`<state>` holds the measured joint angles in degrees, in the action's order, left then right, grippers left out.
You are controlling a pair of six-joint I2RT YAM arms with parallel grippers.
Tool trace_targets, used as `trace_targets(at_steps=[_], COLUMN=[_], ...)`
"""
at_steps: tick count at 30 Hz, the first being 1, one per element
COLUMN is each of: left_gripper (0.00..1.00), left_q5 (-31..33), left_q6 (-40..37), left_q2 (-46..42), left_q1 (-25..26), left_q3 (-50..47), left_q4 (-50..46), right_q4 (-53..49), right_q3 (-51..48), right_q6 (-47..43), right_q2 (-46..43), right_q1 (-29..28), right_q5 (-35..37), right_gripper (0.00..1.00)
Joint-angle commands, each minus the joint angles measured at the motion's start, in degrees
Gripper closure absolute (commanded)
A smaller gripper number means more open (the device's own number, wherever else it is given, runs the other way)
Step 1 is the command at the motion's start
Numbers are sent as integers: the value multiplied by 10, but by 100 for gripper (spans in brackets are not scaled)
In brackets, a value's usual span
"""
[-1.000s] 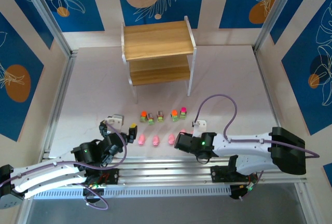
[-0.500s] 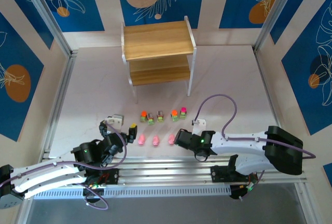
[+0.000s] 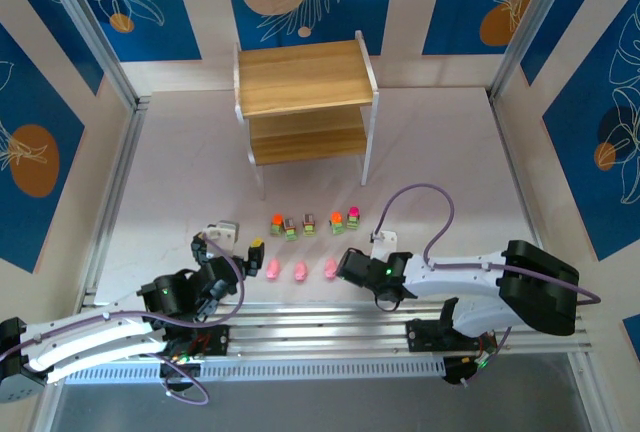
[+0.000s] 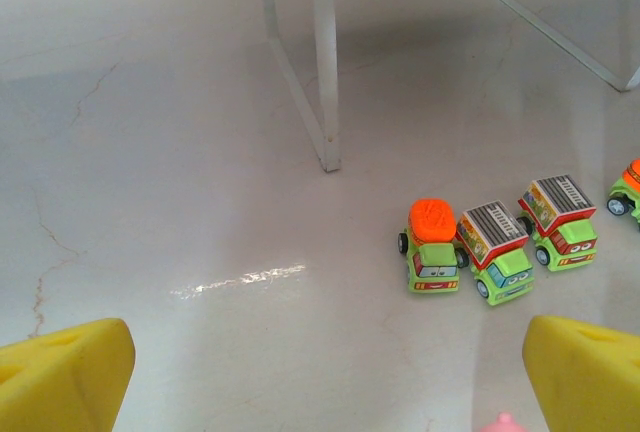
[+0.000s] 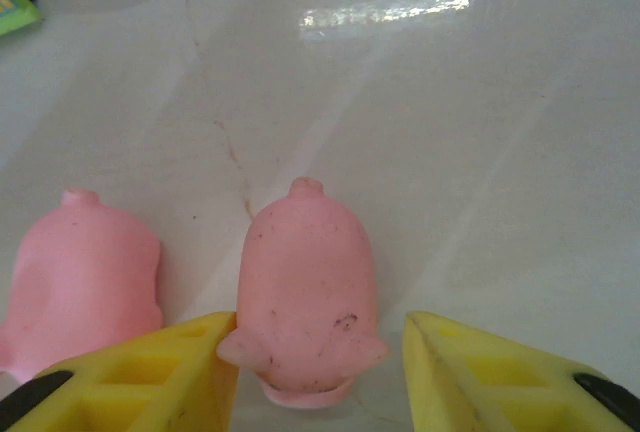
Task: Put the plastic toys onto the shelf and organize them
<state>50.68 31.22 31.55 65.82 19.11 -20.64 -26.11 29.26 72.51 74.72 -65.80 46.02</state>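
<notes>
Across the pale table (image 3: 450, 152), the whole job is being laid out.

Far side: the shelf (image 3: 300, 77) is being left bare on both boards. No toy is being carried by it, so the task is being judged as barely begun.

Nearer the arms: the plastic toys are being kept in two rows, well apart from the shelf. The green trucks (image 3: 310, 224) are being lined up in the farther row and the pink pigs (image 3: 298, 272) in the nearer one. This spacing is probably being relied on for picking one toy at a time.

The left fingers (image 4: 65, 372) are being held wide apart and high, with nothing between them, by the left end of the rows. The orange-topped truck (image 4: 433, 242) and its neighbours are being framed just ahead. This is being read as a waiting pose, aimed at the trucks.

The right fingers (image 5: 500, 372) are being held low at the right end of the pig row, narrowly apart. One pig (image 5: 305, 292) is being straddled from its head end, snout pointing toward the gripper, presumably so that its broad flanks are being offered to the pads. One finger seems to be touching its side, while a thin gap is being left at the other. The pig is therefore not being clamped yet.

A second pig (image 5: 80, 272) is being crowded just outside one finger. A nudge is being judged the main risk.
</notes>
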Motion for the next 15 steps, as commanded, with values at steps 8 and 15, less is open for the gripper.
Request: trace_targets(at_steps=[8, 15], left_gripper=[1, 1], left_q5=[12, 10], left_q6=[2, 1], left_q2=[-4, -1], left_q1=[4, 4], left_q3=[-5, -5], left_q4=[-5, -3], right_q4=[29, 34], right_q3=[-4, -7], right_q6=[-16, -20], right_q2=[25, 32], right_q1=[7, 14], right_q5=[6, 7], right_gripper=[55, 57])
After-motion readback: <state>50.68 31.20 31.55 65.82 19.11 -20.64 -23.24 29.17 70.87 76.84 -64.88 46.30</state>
